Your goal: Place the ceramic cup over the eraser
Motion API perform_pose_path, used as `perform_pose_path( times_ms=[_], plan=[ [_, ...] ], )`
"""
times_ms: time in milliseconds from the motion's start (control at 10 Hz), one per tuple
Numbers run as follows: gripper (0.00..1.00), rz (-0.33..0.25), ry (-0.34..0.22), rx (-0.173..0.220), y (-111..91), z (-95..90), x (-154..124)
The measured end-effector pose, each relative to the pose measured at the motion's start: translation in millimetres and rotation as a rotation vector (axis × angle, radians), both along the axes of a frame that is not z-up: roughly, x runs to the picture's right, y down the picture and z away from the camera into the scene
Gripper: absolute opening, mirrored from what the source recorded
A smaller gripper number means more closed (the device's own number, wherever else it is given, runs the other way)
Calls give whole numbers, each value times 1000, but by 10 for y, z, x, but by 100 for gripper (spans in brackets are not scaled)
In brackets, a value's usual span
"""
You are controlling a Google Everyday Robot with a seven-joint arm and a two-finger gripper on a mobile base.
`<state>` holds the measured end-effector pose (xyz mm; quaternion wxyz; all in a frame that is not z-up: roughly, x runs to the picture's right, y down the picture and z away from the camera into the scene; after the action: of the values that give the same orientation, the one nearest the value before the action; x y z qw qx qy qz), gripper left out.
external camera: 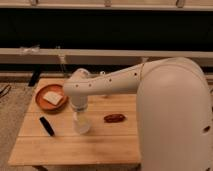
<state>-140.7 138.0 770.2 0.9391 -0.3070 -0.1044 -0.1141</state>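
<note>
The white ceramic cup (82, 124) stands on the wooden table (75, 145), near its middle. My gripper (79, 113) hangs straight down over the cup, right at its top, at the end of the big white arm (115, 82). The black eraser (47, 126) lies flat on the table to the left of the cup, a cup's width or more away, slanted.
A brown plate (44, 91) holding a flat white slab (52, 98) sits at the table's back left. A reddish-brown oval lump (114, 118) lies right of the cup. A clear glass-like object (62, 67) stands behind the table. The robot's white body (175, 120) fills the right side.
</note>
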Motion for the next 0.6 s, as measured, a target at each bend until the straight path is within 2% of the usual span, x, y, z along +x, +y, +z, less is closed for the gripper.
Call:
perform_pose_path(
  times_ms=[200,400,500,600],
  plan=[
    [77,-10,1,-2,42,10,-16],
    [59,-19,3,-1,62,20,-10],
    [46,-22,3,-4,80,20,-18],
    [37,-27,1,-4,85,24,-28]
  ],
)
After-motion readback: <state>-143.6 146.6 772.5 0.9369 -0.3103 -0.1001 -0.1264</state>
